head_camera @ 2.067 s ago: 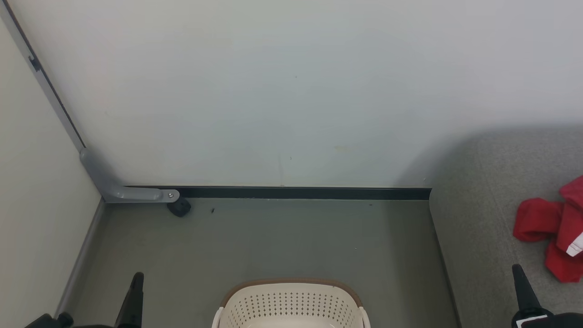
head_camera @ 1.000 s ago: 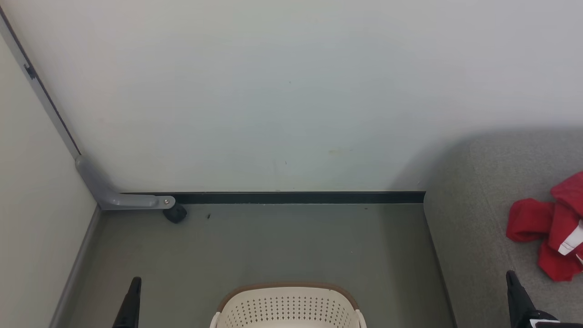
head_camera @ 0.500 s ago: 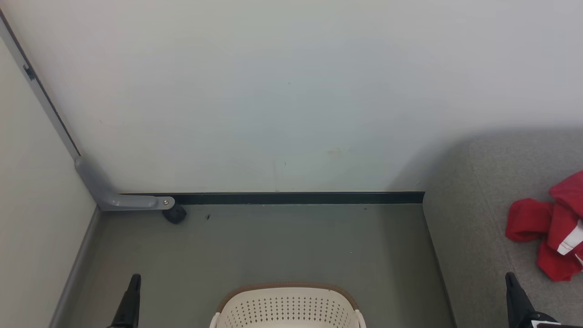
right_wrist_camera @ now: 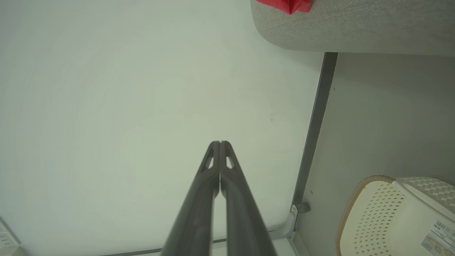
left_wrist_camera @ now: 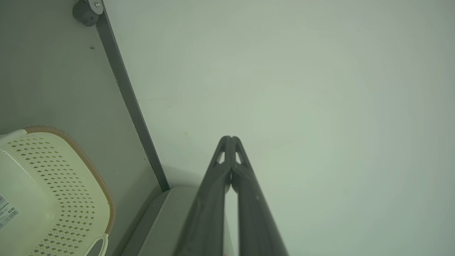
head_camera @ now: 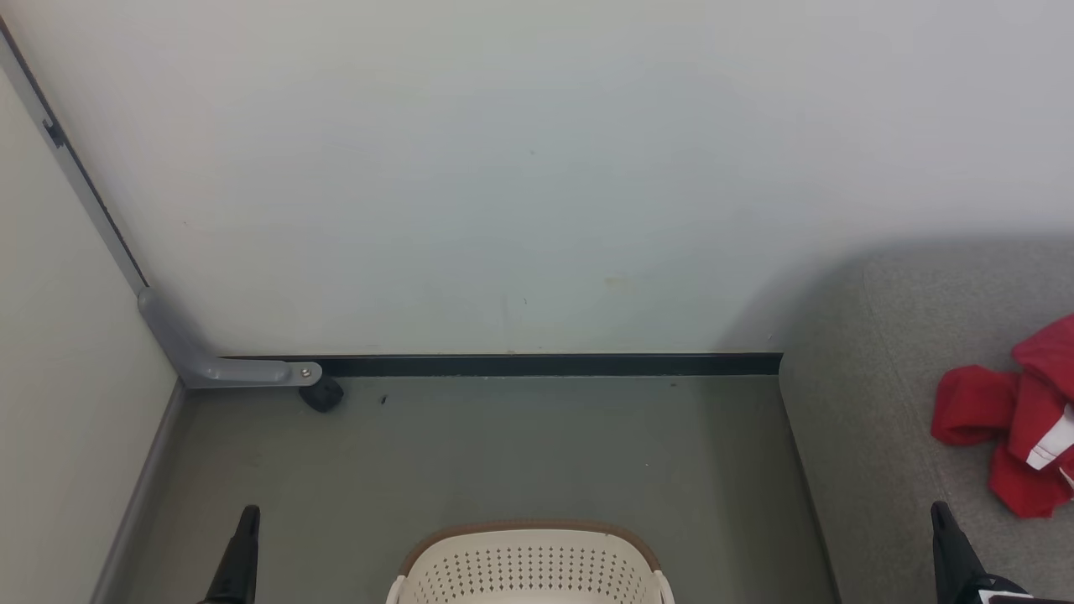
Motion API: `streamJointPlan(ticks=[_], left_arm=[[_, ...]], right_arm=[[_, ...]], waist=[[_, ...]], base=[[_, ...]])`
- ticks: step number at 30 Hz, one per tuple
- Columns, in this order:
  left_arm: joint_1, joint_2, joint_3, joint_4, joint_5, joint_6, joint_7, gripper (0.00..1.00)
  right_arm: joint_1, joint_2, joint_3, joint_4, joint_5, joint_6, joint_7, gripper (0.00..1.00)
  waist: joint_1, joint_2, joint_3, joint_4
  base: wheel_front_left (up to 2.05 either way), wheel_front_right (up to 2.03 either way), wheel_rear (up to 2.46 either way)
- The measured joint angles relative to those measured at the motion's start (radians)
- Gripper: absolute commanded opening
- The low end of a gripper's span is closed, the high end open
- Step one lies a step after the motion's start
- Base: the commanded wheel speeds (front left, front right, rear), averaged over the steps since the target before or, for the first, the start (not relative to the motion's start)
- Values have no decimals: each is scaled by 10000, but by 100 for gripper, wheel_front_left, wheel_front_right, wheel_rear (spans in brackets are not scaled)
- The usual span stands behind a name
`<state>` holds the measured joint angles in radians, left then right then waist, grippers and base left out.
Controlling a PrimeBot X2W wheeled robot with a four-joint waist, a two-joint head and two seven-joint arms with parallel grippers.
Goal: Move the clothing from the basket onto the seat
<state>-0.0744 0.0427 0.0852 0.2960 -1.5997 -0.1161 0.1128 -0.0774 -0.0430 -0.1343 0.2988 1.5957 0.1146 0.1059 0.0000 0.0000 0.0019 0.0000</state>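
Presently, the left gripper [head_camera: 248, 516] and the right gripper [head_camera: 940, 512] stand low at either side of the head view. Each has its two dark fingers pressed together, with nothing held between them. Between the two, at the bottom edge, the basket [head_camera: 529, 530] sits on the grey floor [head_camera: 503, 445], apart from both. Beyond the right gripper, up and to its right, the clothing [head_camera: 1007, 419] lies crumpled on the seat [head_camera: 881, 377], clear of the fingers. Farther back, a dark skirting strip [head_camera: 545, 364] runs along the foot of the pale wall [head_camera: 537, 168].
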Motion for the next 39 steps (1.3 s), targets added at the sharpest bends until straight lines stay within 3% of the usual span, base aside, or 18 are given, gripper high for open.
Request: streamJointPlan(ticks=[39], left_arm=[[0,-2,0,17,-8,-69,0,0]], right_arm=[[-2,2,0,10,0,2,0,0]], waist=[[0,0,-2,1]], base=[[0,0,0]])
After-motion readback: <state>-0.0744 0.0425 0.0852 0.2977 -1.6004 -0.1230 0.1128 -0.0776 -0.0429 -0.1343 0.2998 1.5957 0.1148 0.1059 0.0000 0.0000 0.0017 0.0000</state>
